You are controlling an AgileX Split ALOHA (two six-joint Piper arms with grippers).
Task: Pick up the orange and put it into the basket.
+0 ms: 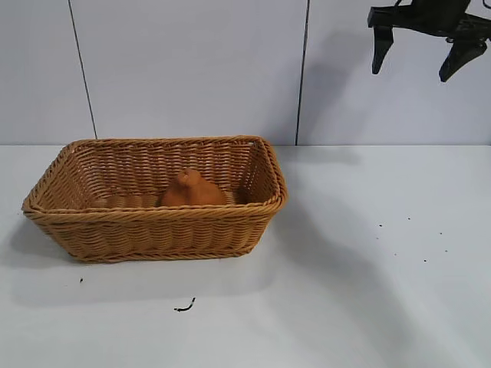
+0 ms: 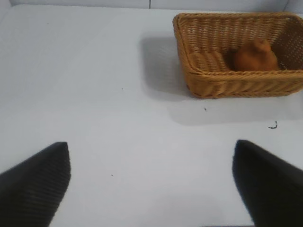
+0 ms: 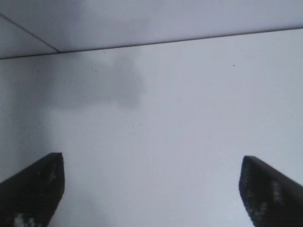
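Observation:
The orange (image 1: pixel 192 190), a dull orange-brown lump, lies inside the tan wicker basket (image 1: pixel 153 230) near its front wall. It also shows in the left wrist view (image 2: pixel 254 56) inside the basket (image 2: pixel 227 85). My right gripper (image 1: pixel 418 60) hangs high at the upper right, far from the basket, open and empty; its wrist view shows its open gripper (image 3: pixel 151 189) over bare table. My left gripper (image 2: pixel 151 184) is out of the exterior view; its wrist view shows it open and empty above bare table, well away from the basket.
The white table (image 1: pixel 368 291) stretches to the right of and in front of the basket. A small dark scrap (image 1: pixel 184 307) lies in front of the basket. A white panelled wall (image 1: pixel 192 69) stands behind.

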